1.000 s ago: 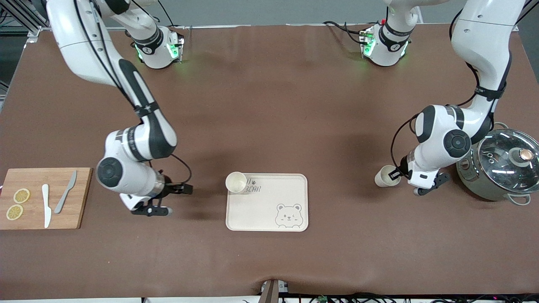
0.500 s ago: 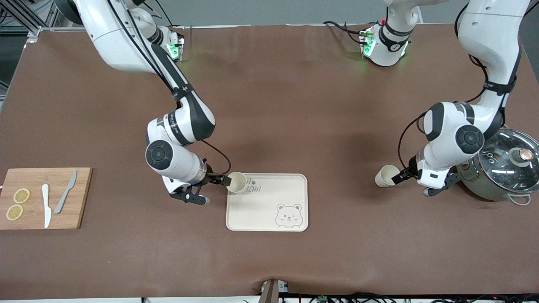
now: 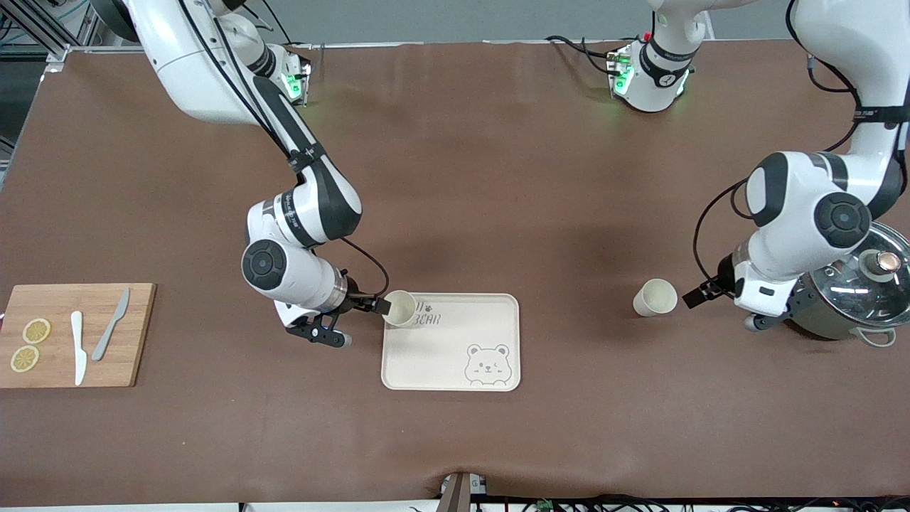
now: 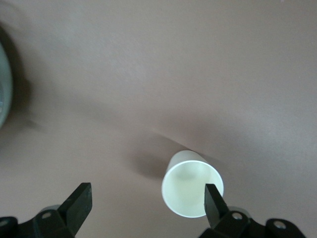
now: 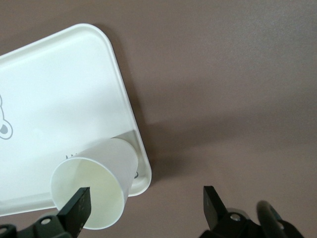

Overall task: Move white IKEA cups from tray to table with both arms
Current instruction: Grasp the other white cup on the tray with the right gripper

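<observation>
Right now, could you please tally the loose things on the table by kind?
White cups: 2
Bear tray: 1
Cutting board: 1
Knives: 2
Lemon slices: 2
Lidded pot: 1
Total: 9

High front camera facing both arms; wrist cameras close above the table [image 3: 455, 178].

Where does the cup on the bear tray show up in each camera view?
Front view: the cup stands in the tray's corner farthest from the camera, toward the right arm's end, the right gripper at its rim.
Right wrist view: the cup is low in the picture, beside one open finger.
Left wrist view: not in it; that one is the other cup.
Shared landmark: the tray.
</observation>
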